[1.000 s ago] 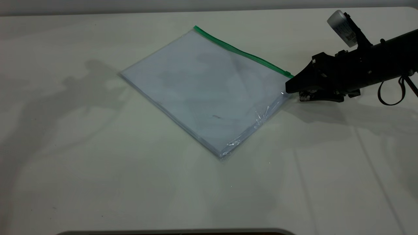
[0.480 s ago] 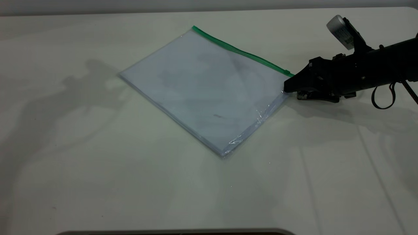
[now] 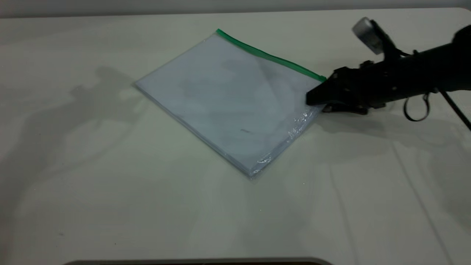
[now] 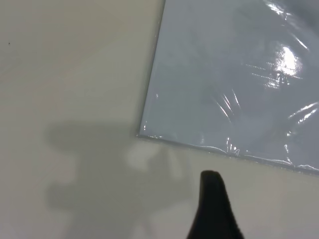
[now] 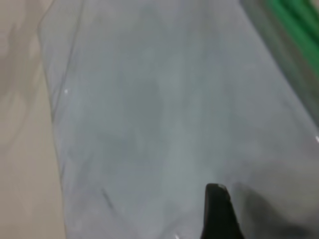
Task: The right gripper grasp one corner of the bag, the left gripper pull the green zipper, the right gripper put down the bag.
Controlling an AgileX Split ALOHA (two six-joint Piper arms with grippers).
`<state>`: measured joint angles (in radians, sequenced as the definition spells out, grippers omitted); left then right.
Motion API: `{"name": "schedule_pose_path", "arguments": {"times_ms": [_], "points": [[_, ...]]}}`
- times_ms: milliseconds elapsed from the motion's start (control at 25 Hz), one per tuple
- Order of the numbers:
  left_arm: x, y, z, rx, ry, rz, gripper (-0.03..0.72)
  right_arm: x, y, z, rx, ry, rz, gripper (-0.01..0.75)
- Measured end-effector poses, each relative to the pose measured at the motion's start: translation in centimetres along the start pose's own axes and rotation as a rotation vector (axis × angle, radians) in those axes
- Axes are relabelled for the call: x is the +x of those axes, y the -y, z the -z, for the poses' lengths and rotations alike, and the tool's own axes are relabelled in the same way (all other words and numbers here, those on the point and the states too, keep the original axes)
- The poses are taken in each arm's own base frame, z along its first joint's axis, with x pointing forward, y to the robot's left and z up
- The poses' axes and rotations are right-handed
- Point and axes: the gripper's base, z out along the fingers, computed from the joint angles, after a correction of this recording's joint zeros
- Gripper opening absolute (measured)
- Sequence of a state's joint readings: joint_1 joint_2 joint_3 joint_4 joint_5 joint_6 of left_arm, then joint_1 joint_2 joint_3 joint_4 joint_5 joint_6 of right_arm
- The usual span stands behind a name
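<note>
right end effector (image 3: 312, 100) over bag (image 3: 228, 99) corner

I am seeing the bag (image 3: 235, 103) showing clear and glossy over pale white sheets, with the green zipper (image 3: 270, 57) running bright along its far edge. The right pincer (image 3: 312, 101) is looking black, and the counter (image 3: 110, 202) is showing off-white.

Surface (image 3: 110, 206): plain off-white, matte, fills nearly the whole exterior frame. Soft grey shadows lie across its left side and lower right. Pale grey strip (image 3: 147, 6) runs along the top edge behind the surface. Dark curved edge (image 3: 198, 262) at bottom centre; cannot tell what it is.
</note>
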<state>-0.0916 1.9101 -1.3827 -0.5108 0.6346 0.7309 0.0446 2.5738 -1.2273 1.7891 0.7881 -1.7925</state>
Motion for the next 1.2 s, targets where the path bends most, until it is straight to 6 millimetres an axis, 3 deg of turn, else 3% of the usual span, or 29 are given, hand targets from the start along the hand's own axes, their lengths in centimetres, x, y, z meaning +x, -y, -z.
{"name": "schedule_pose_path", "arguments": {"times_ms": [120,200,280,440,480,680,880,1200], "points": [[0.0,0.0,0.0,0.0,0.0,0.0,0.587,-0.3,-0.5,-0.8,-0.011,-0.003,0.022,0.512],[0.0,0.0,0.0,0.0,0.0,0.0,0.587,-0.5,-0.5,-0.9,-0.013,0.0,0.031,0.461],[0.0,0.0,0.0,0.0,0.0,0.0,0.587,-0.9,-0.6,-1.0,-0.021,0.01,0.039,0.36],[0.0,0.0,0.0,0.0,0.0,0.0,0.587,-1.8,-0.9,-1.0,-0.049,0.033,0.051,0.057],[0.0,0.0,0.0,0.0,0.0,0.0,0.587,-2.0,-1.0,-1.0,-0.061,0.038,0.056,0.037],[0.0,0.0,0.0,0.0,0.0,-0.026,0.587,-2.2,-2.1,-0.9,-0.183,0.021,0.115,0.033],[0.0,0.0,0.0,0.003,-0.003,-0.081,0.587,-3.4,-3.8,-0.5,-0.356,-0.114,0.258,0.033],[-0.4,2.0,-0.7,0.038,-0.017,-0.267,0.587,-6.2,-5.5,-0.9,-0.282,-0.42,0.4,0.033]]}}
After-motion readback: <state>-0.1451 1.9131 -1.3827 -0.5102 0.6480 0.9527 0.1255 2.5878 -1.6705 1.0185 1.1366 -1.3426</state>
